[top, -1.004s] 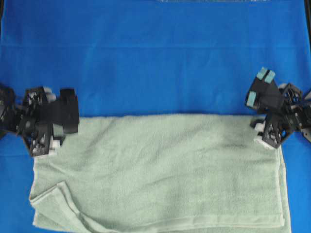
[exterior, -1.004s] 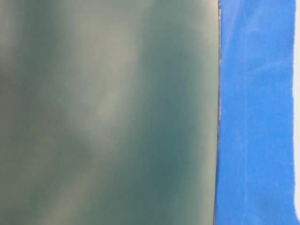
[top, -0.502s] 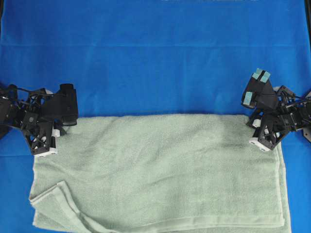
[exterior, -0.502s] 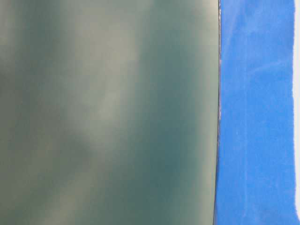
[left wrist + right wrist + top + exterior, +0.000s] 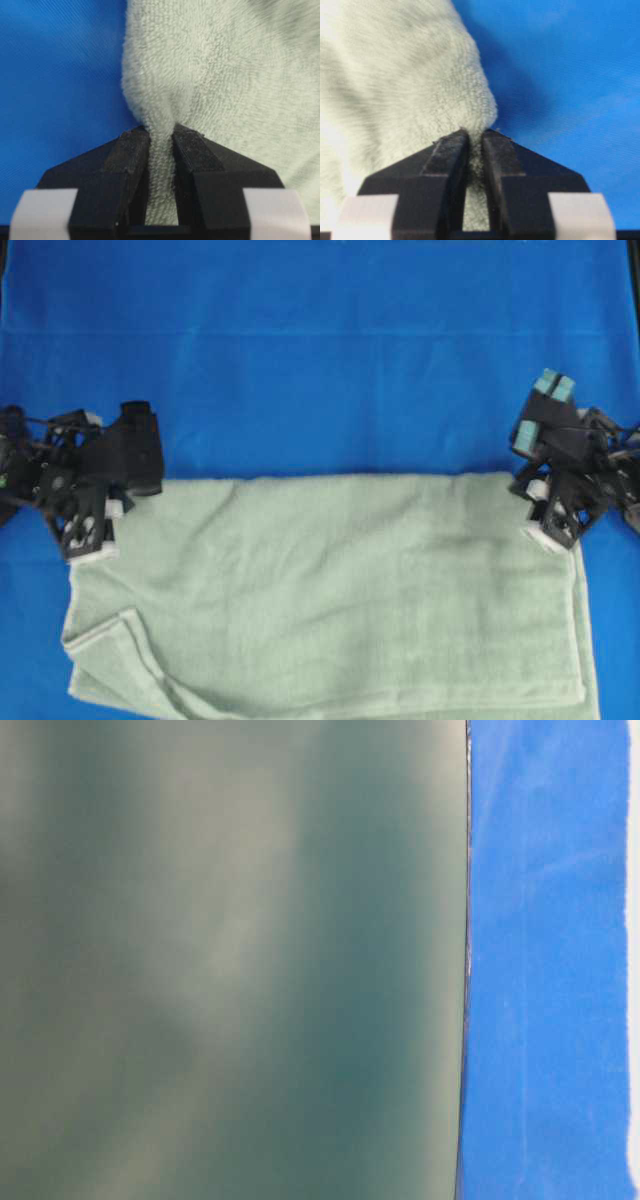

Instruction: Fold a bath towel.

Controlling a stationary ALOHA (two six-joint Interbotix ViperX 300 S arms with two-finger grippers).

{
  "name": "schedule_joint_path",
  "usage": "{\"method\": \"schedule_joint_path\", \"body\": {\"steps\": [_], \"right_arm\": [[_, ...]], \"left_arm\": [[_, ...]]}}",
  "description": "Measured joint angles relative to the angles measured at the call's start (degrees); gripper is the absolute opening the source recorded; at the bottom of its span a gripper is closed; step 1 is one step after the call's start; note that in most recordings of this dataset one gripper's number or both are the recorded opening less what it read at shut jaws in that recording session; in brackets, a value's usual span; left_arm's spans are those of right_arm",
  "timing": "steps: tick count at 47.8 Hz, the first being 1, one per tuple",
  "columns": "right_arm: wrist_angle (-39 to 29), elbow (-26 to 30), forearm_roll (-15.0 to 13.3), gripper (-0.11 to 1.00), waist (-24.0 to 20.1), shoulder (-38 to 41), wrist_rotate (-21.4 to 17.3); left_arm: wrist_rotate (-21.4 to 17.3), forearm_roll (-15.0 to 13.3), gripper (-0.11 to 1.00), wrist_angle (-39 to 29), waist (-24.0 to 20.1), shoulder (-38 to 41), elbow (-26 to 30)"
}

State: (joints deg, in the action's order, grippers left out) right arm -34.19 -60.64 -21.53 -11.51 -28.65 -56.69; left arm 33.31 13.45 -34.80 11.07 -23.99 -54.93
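My arms were black open frames; the right gripper (image 5: 548, 523) carried teal pads, the left gripper (image 5: 90, 540) white fingertip bands.

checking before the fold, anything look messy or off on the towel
Yes: the bath towel's near-left corner is flipped over in a diagonal flap, not flat. Both far corners are pinched cleanly by the left gripper and right gripper.

the overhead view looks straight down from far off. the table-level view sits pressed against blurred green cloth, blue at frame right. the 2 wrist views look closely along their jaws, both sharing the bath towel (image 5: 330, 590) with the overhead.
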Motion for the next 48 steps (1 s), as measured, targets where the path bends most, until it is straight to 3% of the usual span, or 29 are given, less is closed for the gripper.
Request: {"method": "schedule_joint_path", "body": {"steps": [13,28,37,48], "right_arm": [[-18.63,9.14,-2.64,0.12,-8.26,-15.29,0.00],[-25.05,16.00,-10.81,0.12,-14.85,-23.12,0.00],[-26.72,16.17,-14.77,0.12,-14.41,-21.88,-0.79],[-30.76,16.44,-26.98,0.12,-3.34,-18.90,-1.49]], "left_arm": [[0.44,-0.09,0.10,-16.52,4.57,-12.48,11.60],[0.79,-0.18,0.10,-24.35,8.00,-18.02,19.25],[4.22,-0.18,0.10,-22.50,10.20,-17.05,19.95],[11.78,-0.09,0.10,-13.36,17.49,-13.01,21.53]]}}
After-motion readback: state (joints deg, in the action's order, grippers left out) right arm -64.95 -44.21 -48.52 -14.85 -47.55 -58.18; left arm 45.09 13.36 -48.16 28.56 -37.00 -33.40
